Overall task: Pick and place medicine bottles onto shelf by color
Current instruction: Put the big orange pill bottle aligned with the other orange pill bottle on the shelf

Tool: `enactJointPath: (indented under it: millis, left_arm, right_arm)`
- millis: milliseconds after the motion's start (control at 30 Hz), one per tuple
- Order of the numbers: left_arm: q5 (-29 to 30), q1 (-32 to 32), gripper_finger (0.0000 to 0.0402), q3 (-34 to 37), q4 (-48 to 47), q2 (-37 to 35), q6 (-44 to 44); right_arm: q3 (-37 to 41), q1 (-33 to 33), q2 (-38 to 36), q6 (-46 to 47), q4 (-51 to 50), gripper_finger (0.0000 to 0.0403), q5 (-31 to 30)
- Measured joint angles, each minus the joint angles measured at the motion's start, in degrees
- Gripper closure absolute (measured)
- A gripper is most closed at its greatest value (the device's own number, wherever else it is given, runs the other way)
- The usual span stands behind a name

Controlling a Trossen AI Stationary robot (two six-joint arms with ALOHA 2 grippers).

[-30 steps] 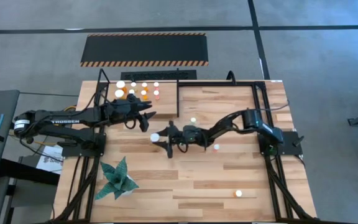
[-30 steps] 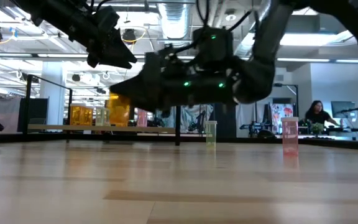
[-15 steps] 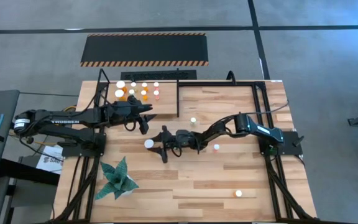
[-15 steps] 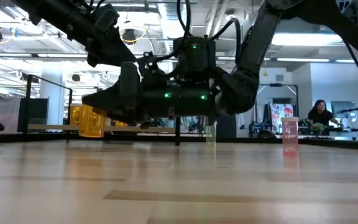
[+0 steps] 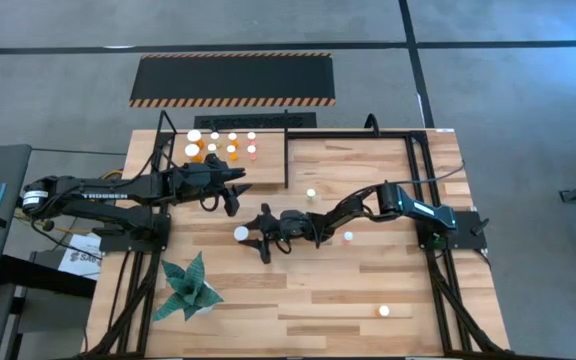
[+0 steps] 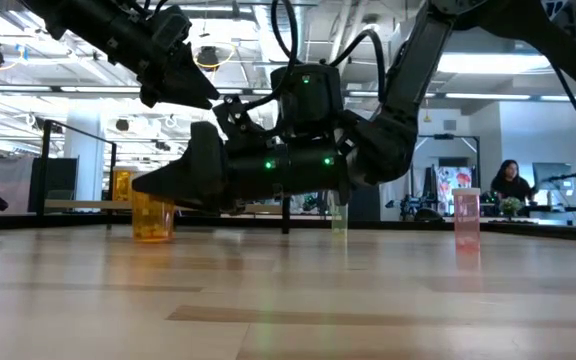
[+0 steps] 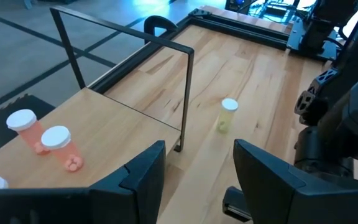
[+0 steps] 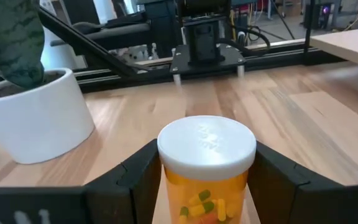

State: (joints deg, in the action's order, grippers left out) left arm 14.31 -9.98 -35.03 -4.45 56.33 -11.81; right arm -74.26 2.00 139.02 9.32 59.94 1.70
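An orange medicine bottle (image 5: pixel 240 233) with a white cap stands upright left of the table's middle, and my right gripper (image 5: pixel 252 235) is shut on it. In the low view the bottle (image 6: pixel 153 218) shows at table level under the dark fingers. My left gripper (image 5: pixel 235 192) hovers open with nothing between its fingers (image 7: pixel 143 177), just off the shelf's near right corner. The shelf (image 5: pixel 268 168), a light board with black rails, holds several white-capped bottles (image 5: pixel 218 145) standing on their bases. My right gripper pinches the bottle's orange body (image 8: pixel 174 200) just below the cap, one finger (image 8: pixel 135 180) on each side. The fingers lie level and come from the table's right. The bottle stands upright; its base (image 6: pixel 153 238) is at the tabletop.
Loose bottles stand on the table: a pale one (image 5: pixel 311 193) near the shelf post, one (image 5: pixel 348 237) by the right arm, one (image 5: pixel 384 311) near the front right. A potted plant (image 5: pixel 188 287) sits front left. A black hazard-striped panel (image 5: pixel 233 80) lies beyond the table.
My right gripper has gone toward the table's left and near edges and down, carrying the orange bottle. The bottle, first held clear above the table, has come down to the tabletop, still upright.
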Motion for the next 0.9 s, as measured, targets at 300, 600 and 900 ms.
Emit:
enactJointPath:
  millis: [300,600,900]
  left_arm:
    - [0.0,0.0,0.0225,0.0,0.0,0.0,0.0]
    - [0.0,0.0,0.0225,0.0,-0.1,0.0,-0.3]
    - [-0.1,0.0,0.0225,0.0,-0.2,0.0,-0.6]
  right_arm:
    - [0.0,-0.3,-0.1,1.2,-1.1,0.0181,-0.1]
    - [0.0,-0.1,-0.1,1.2,-1.9,0.0164,-0.1]
    - [0.0,0.2,-0.1,1.3,-1.9,0.0165,-0.1]
